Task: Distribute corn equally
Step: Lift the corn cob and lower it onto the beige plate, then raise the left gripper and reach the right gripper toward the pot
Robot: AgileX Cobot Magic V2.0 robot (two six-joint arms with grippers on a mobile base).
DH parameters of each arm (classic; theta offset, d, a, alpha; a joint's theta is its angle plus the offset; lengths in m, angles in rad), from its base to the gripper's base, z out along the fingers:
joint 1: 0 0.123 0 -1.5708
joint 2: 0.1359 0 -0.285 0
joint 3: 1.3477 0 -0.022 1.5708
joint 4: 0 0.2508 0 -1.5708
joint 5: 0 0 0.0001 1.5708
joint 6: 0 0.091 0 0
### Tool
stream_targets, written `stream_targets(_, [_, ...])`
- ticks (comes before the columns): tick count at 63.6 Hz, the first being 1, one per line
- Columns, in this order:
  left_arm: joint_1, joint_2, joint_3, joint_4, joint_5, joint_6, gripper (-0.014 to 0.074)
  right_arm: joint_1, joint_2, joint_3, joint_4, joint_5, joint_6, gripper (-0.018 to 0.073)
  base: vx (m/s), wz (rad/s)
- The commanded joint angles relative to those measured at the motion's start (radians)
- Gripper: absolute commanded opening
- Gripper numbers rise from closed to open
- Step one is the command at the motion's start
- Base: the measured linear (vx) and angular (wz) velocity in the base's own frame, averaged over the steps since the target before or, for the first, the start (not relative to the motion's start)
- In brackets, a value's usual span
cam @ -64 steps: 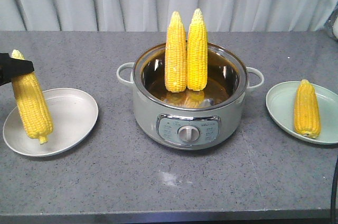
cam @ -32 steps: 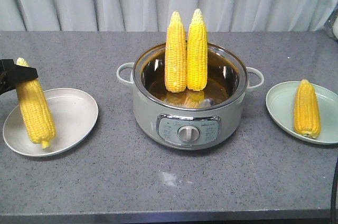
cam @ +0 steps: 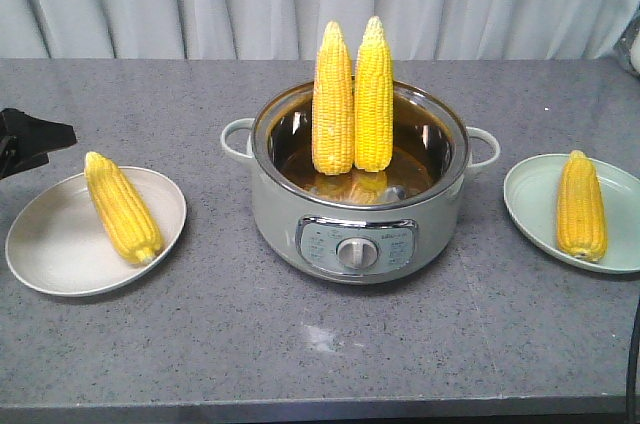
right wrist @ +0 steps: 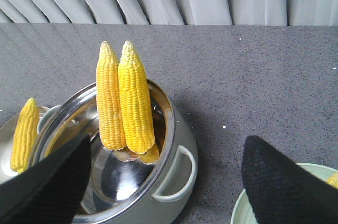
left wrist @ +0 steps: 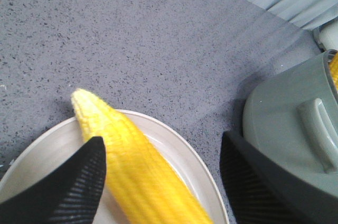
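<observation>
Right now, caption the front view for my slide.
Left cob on white plate, right cob on green plate, two cobs standing in the pot.

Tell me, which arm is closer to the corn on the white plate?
Left. The left fingers hover just above that cob; the right fingers are past the pot, by the green plate.

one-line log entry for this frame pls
left gripper: open, clear of yellow corn cob on white round plate | right gripper: open, empty | silver electric pot: two cobs upright | pale green plate: one cob
</observation>
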Motion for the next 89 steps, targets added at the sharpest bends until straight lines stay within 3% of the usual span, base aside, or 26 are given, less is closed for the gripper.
stream_targets(1, [-0.003,-0.041,-0.025,0.017,-0.038,-0.012,0.0461,-0.003,-0.034,-0.028,0.057,-0.017,-0.005,0.0571,0.0,0.0])
stream_targets(11, [-0.003,-0.041,-0.025,-0.038,-0.155,-0.014,0.0459,-0.003,-0.034,-0.028,0.061,0.002,-0.009,0.0571,0.0,0.0])
stream_targets(23, [-0.003,-0.041,-0.025,-0.217,-0.343,-0.01,0.0459,0.005,-0.034,-0.028,0.147,0.036,-0.085,0.0571,0.0,0.0])
stream_targets(34, [-0.005,-0.041,-0.025,-0.438,-0.515,-0.01,0.0459,0.121,-0.016,-0.028,0.168,-0.047,-0.159,0.0571,0.0,0.0])
stream_targets(38, [-0.017,-0.055,-0.03,-0.476,-0.519,-0.01,0.0459,0.182,0.007,-0.028,0.153,-0.098,-0.175,0.0571,0.0,0.0])
stream_targets(45, [-0.074,-0.08,-0.11,-0.447,-0.519,0.006,0.0459,0.257,0.048,-0.028,0.134,-0.18,-0.204,0.0571,0.0,0.0])
stream_targets(54, [-0.189,-0.08,-0.342,-0.382,-0.474,-0.007,0.0447,0.318,0.126,-0.106,0.117,-0.209,-0.233,0.0571,0.0,0.0])
stream_targets(65, [-0.327,-0.08,-0.605,-0.093,-0.298,-0.036,0.0405,0.391,0.271,-0.314,0.066,-0.215,-0.23,0.0571,0.0,0.0])
stream_targets(71, [-0.373,-0.08,-0.655,0.011,-0.229,-0.082,0.0395,0.435,0.342,-0.388,0.029,-0.223,-0.229,0.0572,0.0,0.0])
stream_targets(89, [-0.385,-0.064,-0.652,0.018,-0.189,-0.082,0.0396,0.508,0.468,-0.407,-0.019,-0.377,-0.211,0.0573,0.0,0.0])
